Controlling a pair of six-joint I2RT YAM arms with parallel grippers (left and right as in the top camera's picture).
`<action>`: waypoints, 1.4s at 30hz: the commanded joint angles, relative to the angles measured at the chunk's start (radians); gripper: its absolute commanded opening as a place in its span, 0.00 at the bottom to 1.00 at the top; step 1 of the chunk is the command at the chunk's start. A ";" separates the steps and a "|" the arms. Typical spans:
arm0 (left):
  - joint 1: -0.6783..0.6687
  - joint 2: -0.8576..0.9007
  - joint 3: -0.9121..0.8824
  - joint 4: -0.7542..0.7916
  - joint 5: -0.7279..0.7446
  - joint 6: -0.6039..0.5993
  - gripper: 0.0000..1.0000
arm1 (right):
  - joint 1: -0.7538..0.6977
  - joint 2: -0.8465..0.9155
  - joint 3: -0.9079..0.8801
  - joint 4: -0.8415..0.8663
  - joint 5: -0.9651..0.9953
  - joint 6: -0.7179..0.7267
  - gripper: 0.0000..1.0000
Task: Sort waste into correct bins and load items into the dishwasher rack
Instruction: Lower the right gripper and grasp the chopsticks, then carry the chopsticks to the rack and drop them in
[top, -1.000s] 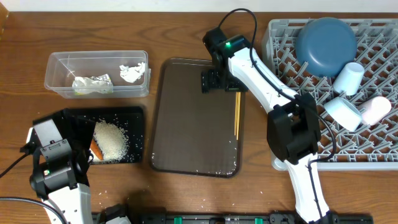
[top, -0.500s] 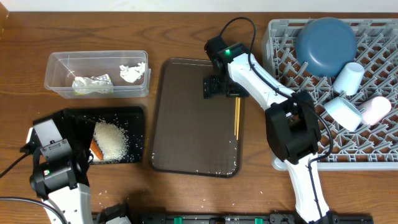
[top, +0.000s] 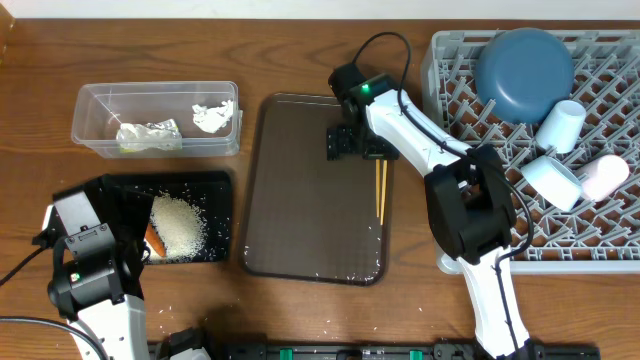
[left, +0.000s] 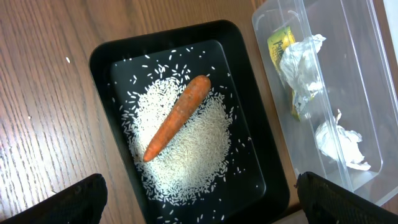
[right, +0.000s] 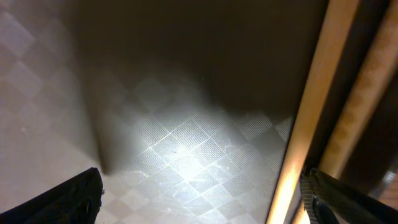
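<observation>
Right wrist view: the right tool (right: 202, 186) stands spread wide and holds nothing, low over the dark brown serving tray (top: 300, 210). The chopsticks (top: 380, 190) lie on that tray beside one finger. To the right, the dishwasher rack (top: 610, 245) carries the dark blue bowl (top: 523, 65) and three pale cups (top: 560, 125). At the near left of the counter, the left tool (left: 199, 193), also wide open and empty, hangs above the black tray (left: 102, 59), where the carrot (left: 177, 118) lies on the rice (left: 186, 162). On the far side of the black tray, the clear tub (left: 379, 74) holds the tissue (left: 339, 143), foil (left: 301, 68) and wrapper (left: 281, 43).
</observation>
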 joint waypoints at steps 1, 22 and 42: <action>0.006 0.001 -0.001 -0.003 -0.005 -0.009 1.00 | -0.005 -0.006 -0.023 0.002 0.008 0.023 0.99; 0.006 0.001 -0.001 -0.003 -0.005 -0.009 1.00 | -0.024 -0.090 0.008 0.006 -0.141 -0.014 0.01; 0.006 0.001 -0.001 -0.003 -0.005 -0.010 1.00 | -0.451 -0.363 0.014 -0.060 -0.133 -0.349 0.01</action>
